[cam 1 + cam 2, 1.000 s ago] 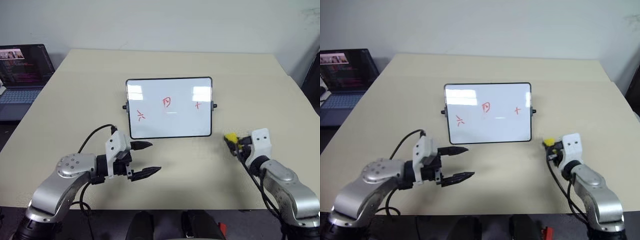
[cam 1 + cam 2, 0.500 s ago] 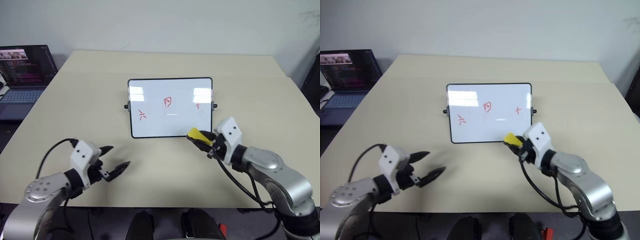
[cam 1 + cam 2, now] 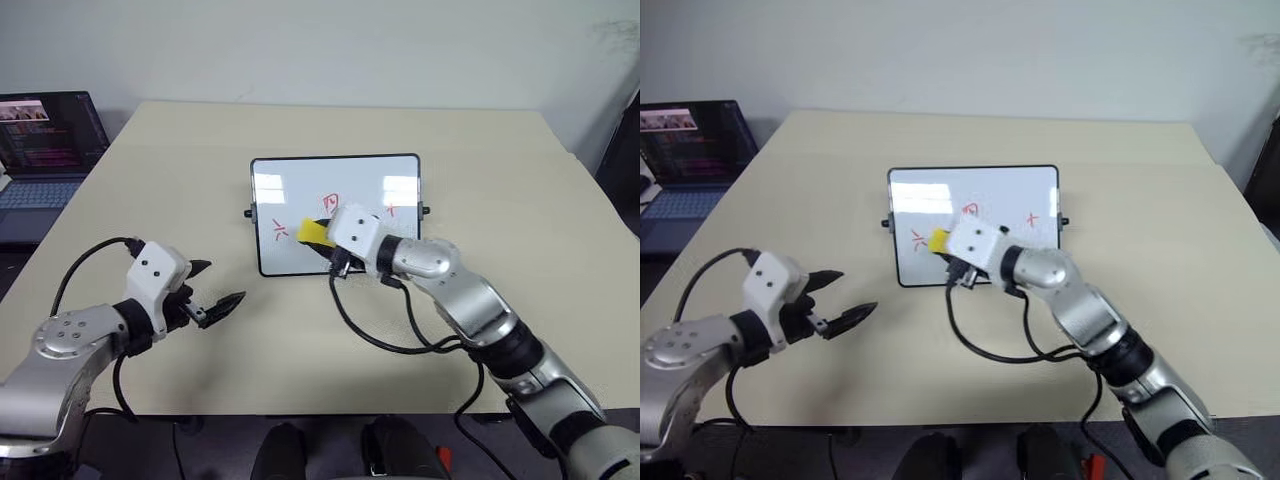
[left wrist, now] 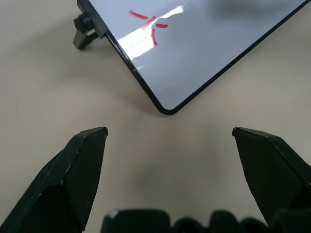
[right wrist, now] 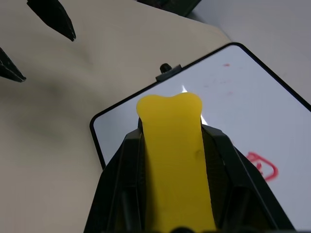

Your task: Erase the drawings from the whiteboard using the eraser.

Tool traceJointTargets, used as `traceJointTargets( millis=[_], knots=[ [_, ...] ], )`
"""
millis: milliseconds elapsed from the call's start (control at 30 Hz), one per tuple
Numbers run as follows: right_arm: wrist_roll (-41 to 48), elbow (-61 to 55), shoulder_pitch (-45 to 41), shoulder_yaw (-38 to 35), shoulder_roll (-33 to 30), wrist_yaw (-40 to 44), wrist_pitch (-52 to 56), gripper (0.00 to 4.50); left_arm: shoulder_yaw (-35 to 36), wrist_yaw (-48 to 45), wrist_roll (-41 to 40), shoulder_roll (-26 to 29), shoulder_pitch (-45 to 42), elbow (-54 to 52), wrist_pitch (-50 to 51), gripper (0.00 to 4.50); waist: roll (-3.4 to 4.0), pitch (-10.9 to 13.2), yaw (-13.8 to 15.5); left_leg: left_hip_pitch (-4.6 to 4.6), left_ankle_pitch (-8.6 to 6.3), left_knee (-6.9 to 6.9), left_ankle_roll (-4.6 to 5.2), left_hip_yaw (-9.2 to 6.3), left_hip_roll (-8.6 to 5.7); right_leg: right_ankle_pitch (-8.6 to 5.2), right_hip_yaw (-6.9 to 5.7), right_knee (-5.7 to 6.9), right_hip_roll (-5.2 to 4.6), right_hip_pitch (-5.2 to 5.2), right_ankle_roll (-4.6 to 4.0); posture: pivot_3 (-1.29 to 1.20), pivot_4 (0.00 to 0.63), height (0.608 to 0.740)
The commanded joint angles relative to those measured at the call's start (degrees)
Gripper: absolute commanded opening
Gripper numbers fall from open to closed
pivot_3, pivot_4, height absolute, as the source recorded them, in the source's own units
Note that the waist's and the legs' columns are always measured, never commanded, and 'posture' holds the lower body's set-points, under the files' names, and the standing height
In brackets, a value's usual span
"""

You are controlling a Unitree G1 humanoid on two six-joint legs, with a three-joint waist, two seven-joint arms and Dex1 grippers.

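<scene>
The whiteboard [image 3: 300, 182] stands tilted at the middle of the table, with three small red drawings in a row: left [image 3: 281, 229], middle [image 3: 331, 201] and right [image 3: 392, 210]. My right gripper [image 3: 326, 241] is shut on the yellow eraser [image 3: 313, 231], which it holds over the board's lower part between the left and middle drawings. In the right wrist view the eraser [image 5: 172, 145] sticks out between the fingers above the board. My left gripper [image 3: 222, 281] stands open and empty over the table, left of the board's near left corner [image 4: 167, 109].
The beige table [image 3: 500, 180] stretches wide on all sides of the board. An open laptop [image 3: 45, 140] sits on a lower surface at the far left. The right wrist's black cable [image 3: 370, 338] loops over the table in front of the board.
My right gripper has carried the eraser left and up, from beside the board's right lower corner to over the board's lower left part. The left gripper has drawn back to the left.
</scene>
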Motion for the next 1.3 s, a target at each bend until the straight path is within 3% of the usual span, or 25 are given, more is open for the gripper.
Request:
traceJointTargets(
  millis=[33, 367, 600, 767, 1000, 1200, 1300],
  knots=[
    [-5.21, 6.07, -4.54, 1.78, 2.18, 0.23, -6.04, 1.24, -1.17, -0.90, 1.52, 1.55, -3.17, 1.83, -1.02, 4.50, -0.01, 0.00, 0.00, -0.05, 0.00, 0.00, 0.00, -0.01, 0.00, 0.00, -0.01, -0.01, -0.01, -0.02, 0.00, 0.00, 0.150, 0.740],
    [-15.76, 28.43, -15.11, 3.24, 8.92, -2.59, -16.24, 1.24, -3.39, -3.08, 3.28, 2.00, -7.61, 5.38, -1.92, 4.50, 0.00, 0.01, -0.05, -0.07, 0.00, -0.01, 0.00, -0.04, 0.02, 0.01, -0.04, 0.03, -0.03, -0.06, -0.02, 0.00, 0.150, 0.740],
    [-18.50, 39.01, -18.57, 3.63, 11.54, 0.19, -20.07, 1.24, -3.85, -3.56, 4.04, 1.44, -8.14, 5.15, -2.67, 4.50, 0.01, 0.01, -0.04, -0.09, 0.00, -0.01, 0.00, -0.08, 0.03, 0.01, -0.04, 0.03, -0.06, -0.08, -0.03, 0.00, 0.150, 0.740],
    [-20.69, 41.80, -18.21, 4.68, 11.32, 3.32, -22.08, 1.24, -3.73, -3.32, 3.93, 0.80, -7.17, 4.06, -2.62, 4.50, 0.01, 0.01, -0.04, -0.07, 0.00, 0.00, 0.00, -0.18, 0.04, 0.02, -0.05, 0.06, -0.06, -0.08, -0.03, 0.00, 0.150, 0.740],
    [-24.32, 45.41, -21.68, 2.25, 12.71, -5.91, -27.37, 1.24, -3.37, -3.66, 3.62, 0.71, -5.76, 3.42, -2.77, 4.50, 0.03, 0.02, -0.05, -0.04, 0.01, 0.00, 0.00, -0.24, 0.04, 0.07, -0.08, 0.11, -0.06, -0.08, -0.14, 0.00, 0.150, 0.740],
    [-25.31, 48.15, -20.26, 4.12, 12.91, -0.75, -27.55, 1.24, -3.55, -3.97, 3.60, 0.67, -5.80, 3.57, -3.01, 4.50, 0.02, 0.01, -0.05, -0.04, 0.01, 0.00, 0.00, -0.21, 0.04, 0.08, -0.05, 0.09, -0.06, -0.07, -0.16, 0.00, 0.150, 0.740],
    [-24.90, 45.02, -17.64, 5.10, 11.90, 5.65, -26.05, 1.24, -3.77, -4.36, 3.45, 0.49, -6.09, 3.94, -3.48, 4.50, 0.01, 0.01, 0.02, -0.03, 0.01, 0.01, 0.00, -0.26, 0.04, 0.09, -0.08, 0.09, -0.06, -0.05, -0.16, 0.00, 0.150, 0.740]
  ],
)
